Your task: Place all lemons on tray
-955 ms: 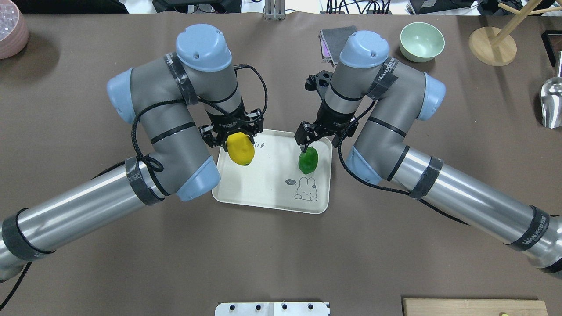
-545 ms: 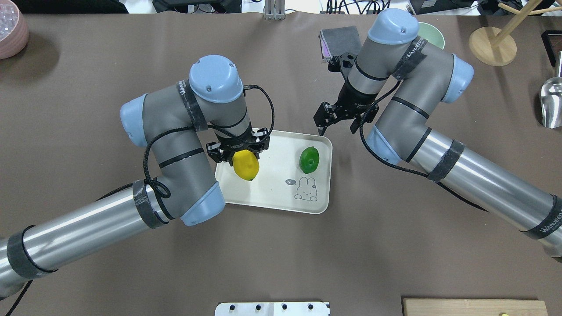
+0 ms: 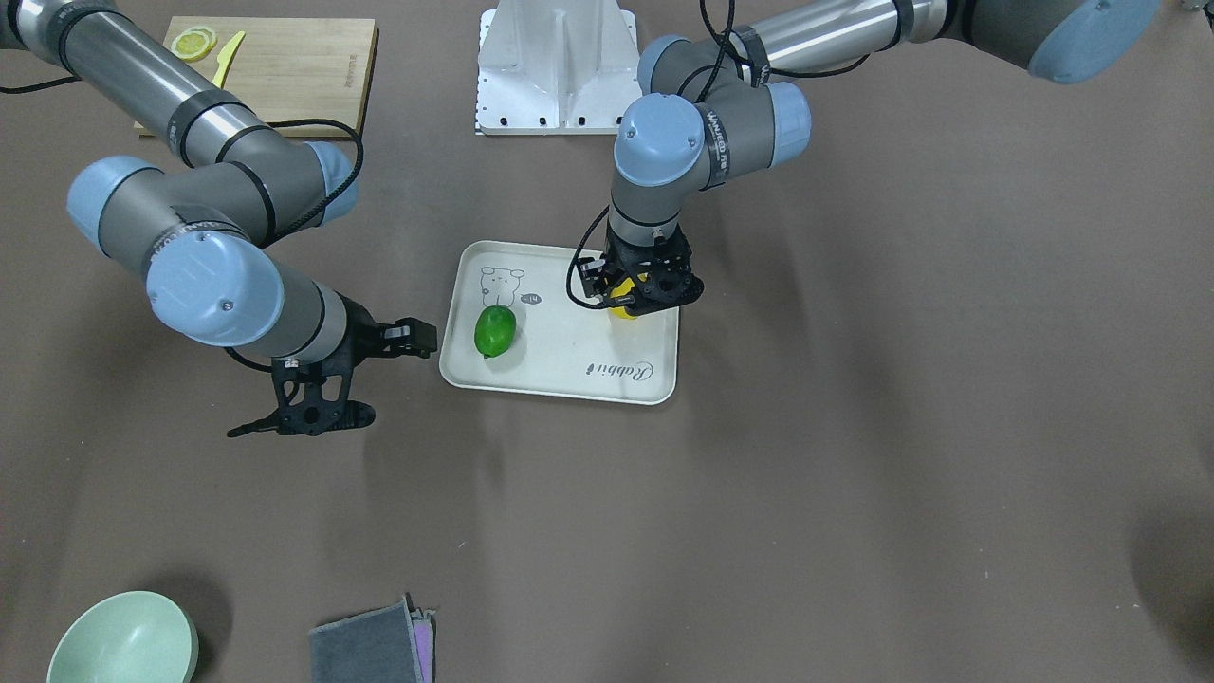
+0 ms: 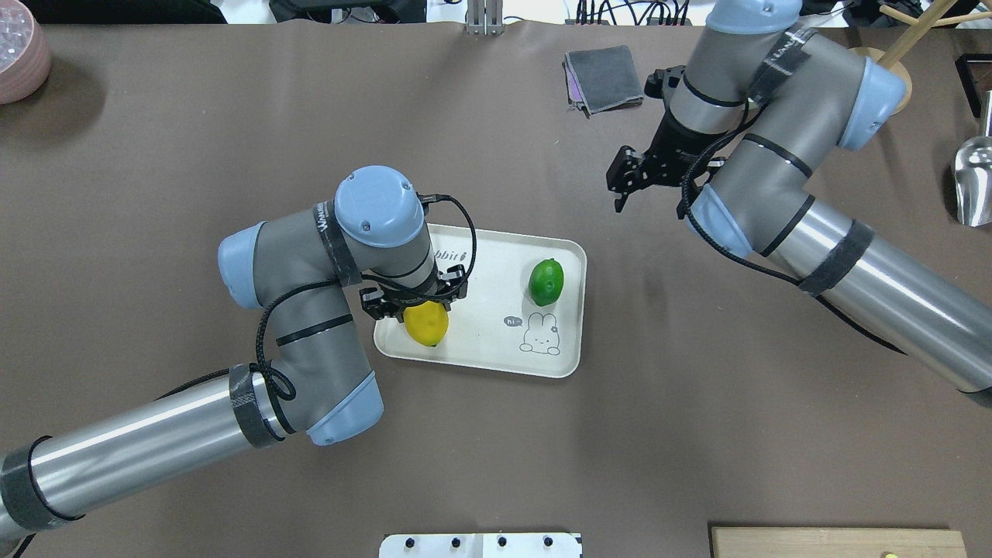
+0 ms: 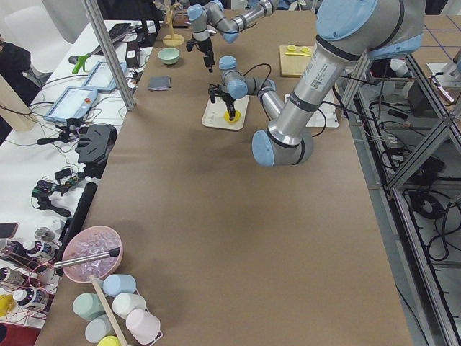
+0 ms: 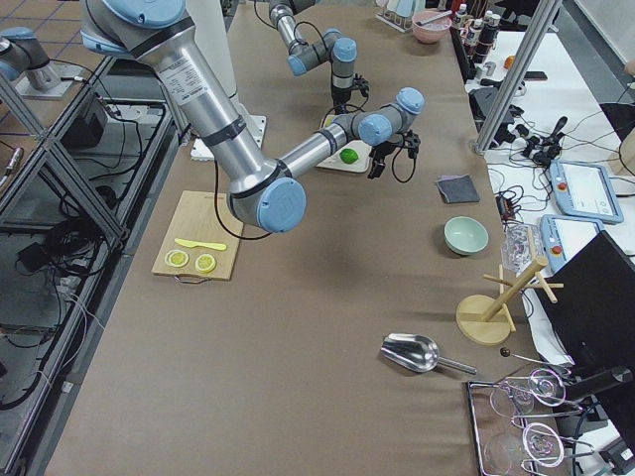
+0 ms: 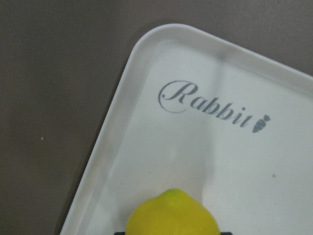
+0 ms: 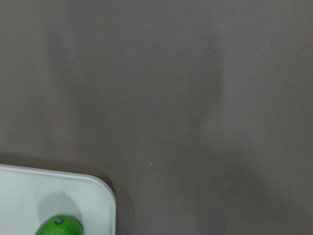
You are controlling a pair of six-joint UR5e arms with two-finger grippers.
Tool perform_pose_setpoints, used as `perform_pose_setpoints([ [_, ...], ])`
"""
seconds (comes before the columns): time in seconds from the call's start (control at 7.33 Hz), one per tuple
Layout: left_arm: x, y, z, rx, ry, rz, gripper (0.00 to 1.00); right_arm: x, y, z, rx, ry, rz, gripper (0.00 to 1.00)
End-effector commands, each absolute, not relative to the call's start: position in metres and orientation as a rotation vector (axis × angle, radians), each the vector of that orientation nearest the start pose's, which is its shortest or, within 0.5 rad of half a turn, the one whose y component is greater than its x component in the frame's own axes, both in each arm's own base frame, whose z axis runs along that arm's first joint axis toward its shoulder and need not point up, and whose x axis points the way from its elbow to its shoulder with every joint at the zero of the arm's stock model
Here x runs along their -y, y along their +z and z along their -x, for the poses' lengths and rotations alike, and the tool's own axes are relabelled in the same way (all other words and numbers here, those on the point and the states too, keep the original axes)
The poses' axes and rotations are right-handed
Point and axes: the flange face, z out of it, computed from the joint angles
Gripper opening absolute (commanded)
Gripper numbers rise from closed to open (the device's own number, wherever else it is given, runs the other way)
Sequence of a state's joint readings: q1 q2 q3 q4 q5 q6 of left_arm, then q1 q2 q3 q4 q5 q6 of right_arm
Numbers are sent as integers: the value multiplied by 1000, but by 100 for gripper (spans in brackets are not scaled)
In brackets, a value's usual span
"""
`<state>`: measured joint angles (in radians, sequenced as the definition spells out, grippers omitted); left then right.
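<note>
At centre, the left gripper point(image 4: 417, 304) is closed on the lemon point(image 4: 427, 325); the right gripper point(image 4: 649, 203) is held open at upper right.

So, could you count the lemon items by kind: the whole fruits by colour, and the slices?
Bright yellow whole oval lemon: 1
Glossy green whole oval lemon: 1
Thin round yellow lemon slices on the wooden cutting board: 2
Total: 4
</note>
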<state>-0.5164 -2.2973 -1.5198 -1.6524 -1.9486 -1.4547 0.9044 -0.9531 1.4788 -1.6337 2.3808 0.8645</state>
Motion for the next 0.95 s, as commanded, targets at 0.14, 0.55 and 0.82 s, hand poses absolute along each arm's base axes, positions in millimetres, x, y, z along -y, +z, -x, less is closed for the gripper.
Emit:
perform_pose_setpoints([
  [0.14,477,224,-540,-872,-254,182,98,597,384,292,846,96,204,100],
  [0.55,587,258,-392,-950,-277,238,98,569,422,236,851,8,118,100],
  [0.82,619,356,-288,-914,-217,167,98,538,476,179,842,-1,88,100],
])
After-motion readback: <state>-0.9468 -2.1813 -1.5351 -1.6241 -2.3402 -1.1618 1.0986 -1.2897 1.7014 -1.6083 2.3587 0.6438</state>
